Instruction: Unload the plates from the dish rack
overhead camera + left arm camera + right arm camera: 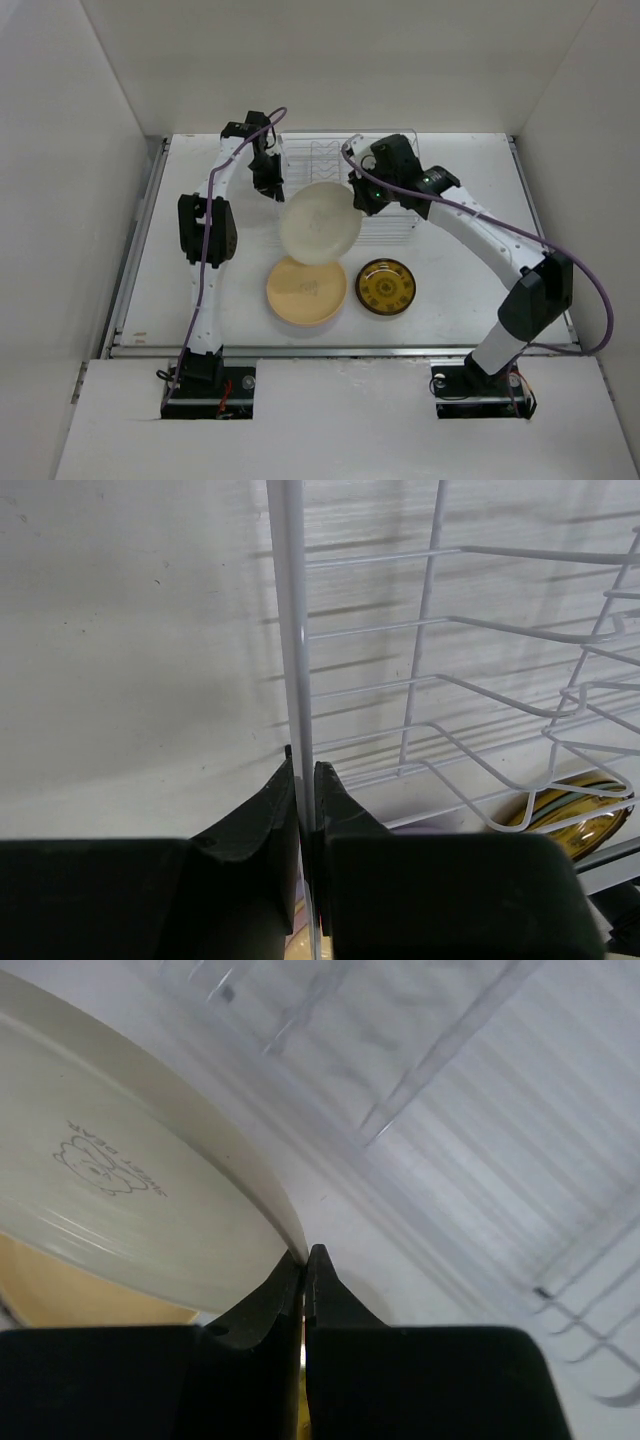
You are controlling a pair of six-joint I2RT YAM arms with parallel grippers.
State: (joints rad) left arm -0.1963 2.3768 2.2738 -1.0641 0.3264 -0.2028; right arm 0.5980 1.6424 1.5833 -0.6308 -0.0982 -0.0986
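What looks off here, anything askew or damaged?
Nothing damaged or spilled. Only the cream plate is tilted, pinched by its rim in the right gripper over the far edge of the yellow plate. Left gripper clamps the dish rack wire.

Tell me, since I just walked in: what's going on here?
Two arms are unloading a wire dish rack. The right gripper is shut on the rim of a cream plate, held in front of the rack. The left gripper is shut on a wire at the rack's left edge. A pale yellow plate and a small dark plate lie on the table.
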